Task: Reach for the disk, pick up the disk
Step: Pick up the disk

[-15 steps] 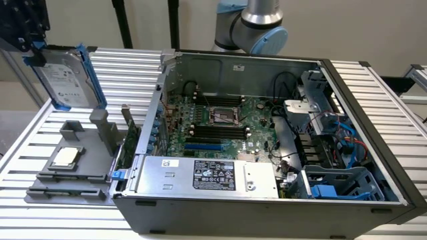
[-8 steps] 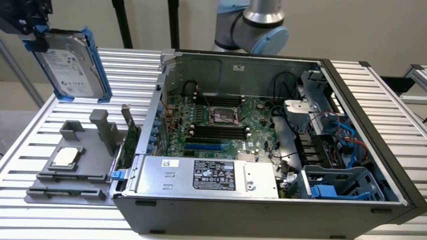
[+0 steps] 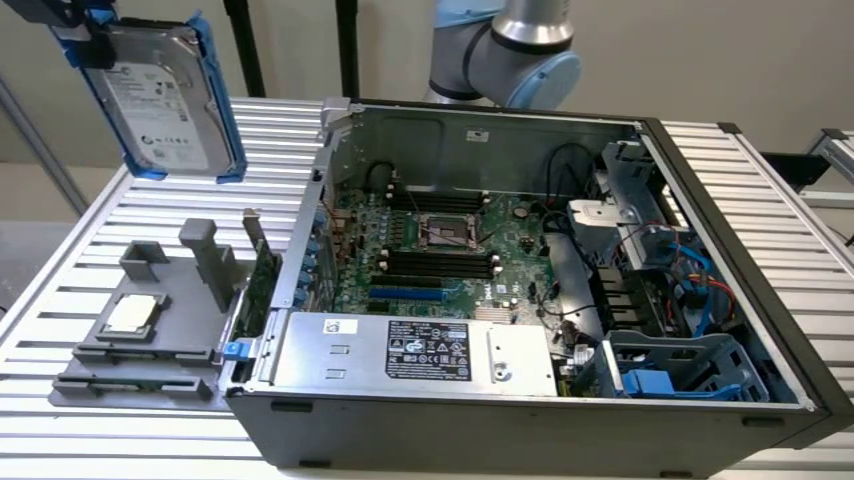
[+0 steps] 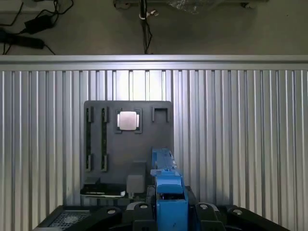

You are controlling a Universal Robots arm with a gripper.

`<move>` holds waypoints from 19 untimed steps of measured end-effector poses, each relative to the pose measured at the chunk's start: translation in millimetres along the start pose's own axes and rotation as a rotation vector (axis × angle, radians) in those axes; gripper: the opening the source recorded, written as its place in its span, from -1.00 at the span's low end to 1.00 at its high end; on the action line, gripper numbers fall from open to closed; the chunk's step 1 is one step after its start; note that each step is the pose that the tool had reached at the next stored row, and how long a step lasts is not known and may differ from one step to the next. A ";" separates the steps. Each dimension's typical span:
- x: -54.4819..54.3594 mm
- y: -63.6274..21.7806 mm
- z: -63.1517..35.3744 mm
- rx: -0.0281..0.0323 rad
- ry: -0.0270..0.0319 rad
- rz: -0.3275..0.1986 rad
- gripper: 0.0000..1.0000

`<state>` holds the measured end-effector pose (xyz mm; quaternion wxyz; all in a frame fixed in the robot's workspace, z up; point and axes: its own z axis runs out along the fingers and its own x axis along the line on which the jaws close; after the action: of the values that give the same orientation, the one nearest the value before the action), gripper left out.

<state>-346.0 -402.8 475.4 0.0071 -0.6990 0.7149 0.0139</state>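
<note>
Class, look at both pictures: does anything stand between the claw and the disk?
Nothing does. The claw already grips the disk by its blue frame, holding it in the air above the slatted table, apart from the computer case.

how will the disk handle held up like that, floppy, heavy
Likely stiff: the disk is a flat metal slab. Probably heavy for its size. Held by the tool at its top corner, it hangs tilted and could slip.
</note>
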 end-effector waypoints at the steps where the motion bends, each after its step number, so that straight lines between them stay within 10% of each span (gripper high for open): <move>1: 0.4 -4.4 -3.7 -0.0001 -0.0005 0.000 -0.35; 19: 6.8 -86.5 -20.0 -0.0012 -0.0040 0.000 -0.35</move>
<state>-259.5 -412.2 494.4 0.0081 -0.6990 0.7149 0.0157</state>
